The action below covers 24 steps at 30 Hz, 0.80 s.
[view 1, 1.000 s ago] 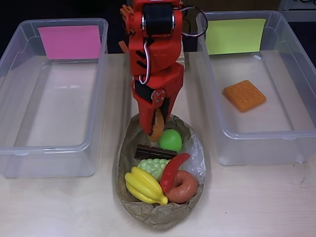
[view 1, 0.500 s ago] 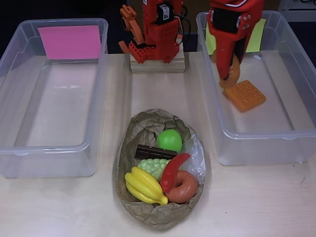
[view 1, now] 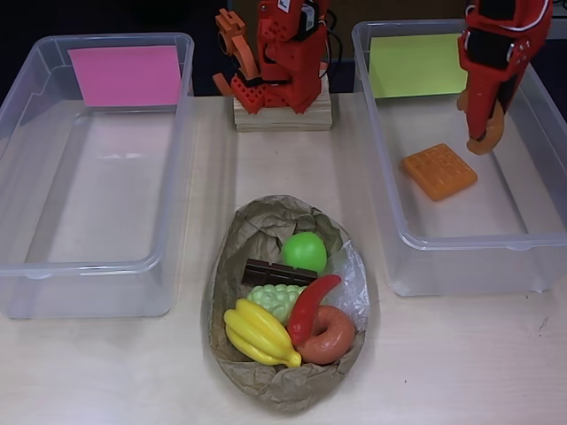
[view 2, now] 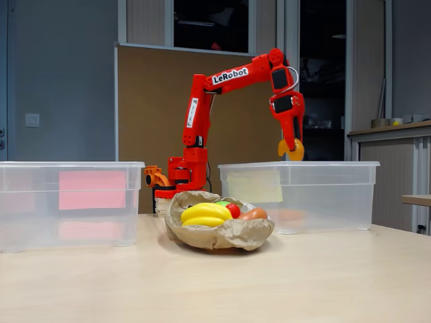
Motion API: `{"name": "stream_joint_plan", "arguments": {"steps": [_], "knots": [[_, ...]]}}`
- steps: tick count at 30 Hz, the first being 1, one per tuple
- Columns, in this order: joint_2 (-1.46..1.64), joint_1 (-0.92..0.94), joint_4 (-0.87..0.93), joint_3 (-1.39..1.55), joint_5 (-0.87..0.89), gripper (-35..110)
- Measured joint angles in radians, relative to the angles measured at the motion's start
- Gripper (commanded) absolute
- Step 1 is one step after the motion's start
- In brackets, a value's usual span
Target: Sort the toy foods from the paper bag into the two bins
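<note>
Holding a tan croissant (view 1: 489, 133) clamped in its fingers, the red gripper (view 1: 485, 137) hangs at upper right of the overhead view, over the yellow-green bin (view 1: 540, 106) and right of the orange waffle (view 1: 438, 171) on that bin's floor. Risk: it sits close to the far right wall, so a release from this height may bounce the piece against the wall or onto the waffle. Paper bag (view 1: 288, 381) at bottom centre holds the bananas (view 1: 257, 335), donut (view 1: 330, 335), chili (view 1: 312, 305), grapes (view 1: 275, 299), chocolate bar (view 1: 276, 272) and apple (view 1: 306, 251); pink bin (view 1: 27, 97) at left.

Fixed view: gripper (view 2: 291, 149) with the croissant (view 2: 293, 151) rides just above the right bin's rim (view 2: 300, 164), bag (view 2: 222, 234) at centre. Pale wood table (view 2: 215, 289), brown board and dark window behind, dim grey room.
</note>
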Motion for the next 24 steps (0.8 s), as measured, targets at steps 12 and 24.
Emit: {"name": "stream_joint_plan", "arguments": {"steps": [12,24], "knots": [[-0.110,-0.032,-0.170,0.040,-0.043,25],[-0.110,-0.051,-0.167,0.040,-0.075,30]]}}
